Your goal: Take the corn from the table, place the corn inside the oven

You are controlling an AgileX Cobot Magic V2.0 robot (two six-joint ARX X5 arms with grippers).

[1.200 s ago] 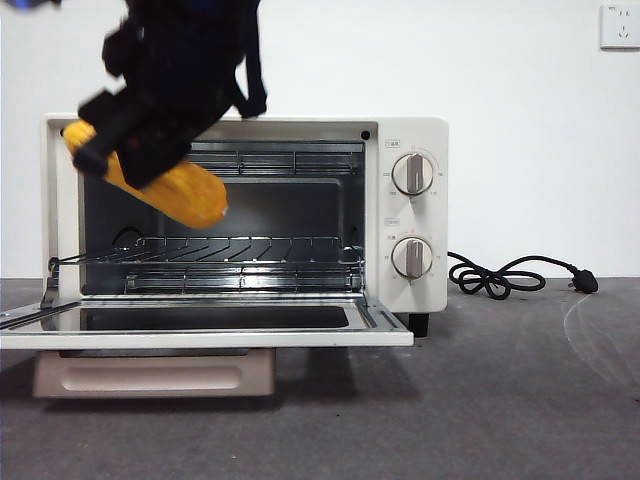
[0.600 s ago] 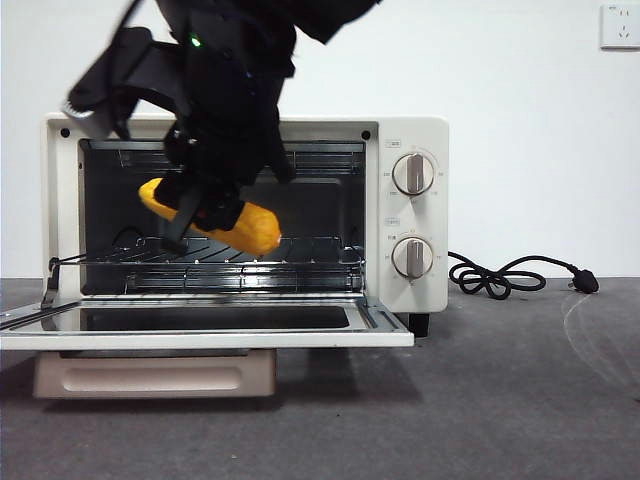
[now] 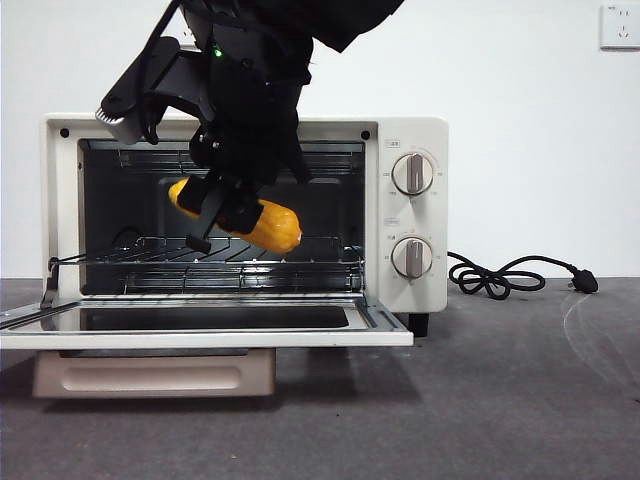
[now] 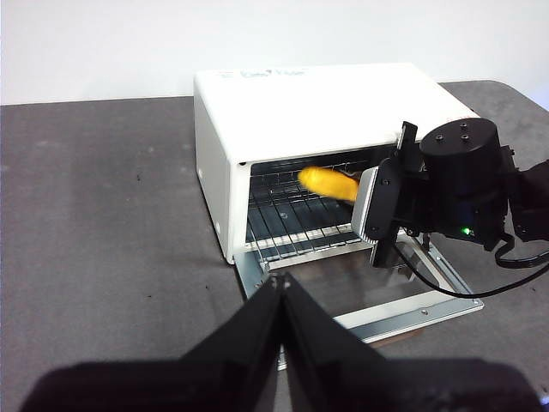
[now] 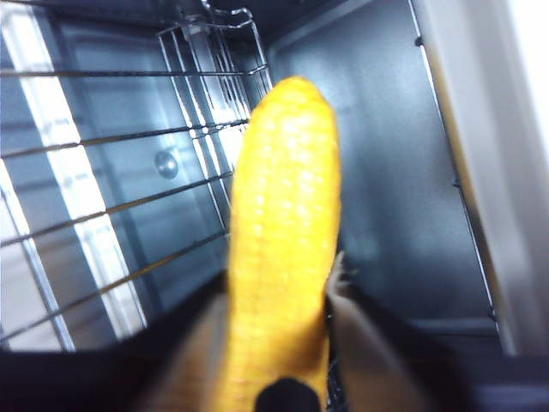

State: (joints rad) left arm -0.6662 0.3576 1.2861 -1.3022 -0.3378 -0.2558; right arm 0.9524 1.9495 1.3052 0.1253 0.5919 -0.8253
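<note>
While the right gripper (image 3: 232, 212) is clamping the corn (image 3: 268, 226) between its two black jaws, it is carrying the cob further into the oven (image 3: 405, 210) than half a second ago: the cob's blunt tip is now sitting further to the right in the front view, and the whole cob is slightly deeper in the cavity. A full second ago the corn was being held high at the left edge of the opening; now it is hanging, tilted with its free end lower, just above the wire rack (image 3: 300, 255) and not touching it. In the right wrist view the corn (image 5: 283, 257) is filling the middle of the picture, pinched at its near end, with the rack's wires (image 5: 103, 215) and the dark inner wall beyond it.

The oven's glass door (image 3: 200, 325) is lying folded down flat in front, unchanged across the frames. Nothing is resting on the rack itself; the only thing inside the cavity is the held cob. The left gripper (image 4: 281, 287) is waiting well back over the table (image 4: 103, 215), its jaws pressed together on nothing, looking toward the oven (image 4: 283, 112) and the corn (image 4: 328, 182). A black power cord (image 3: 510, 275) is lying on the table to the oven's right.
</note>
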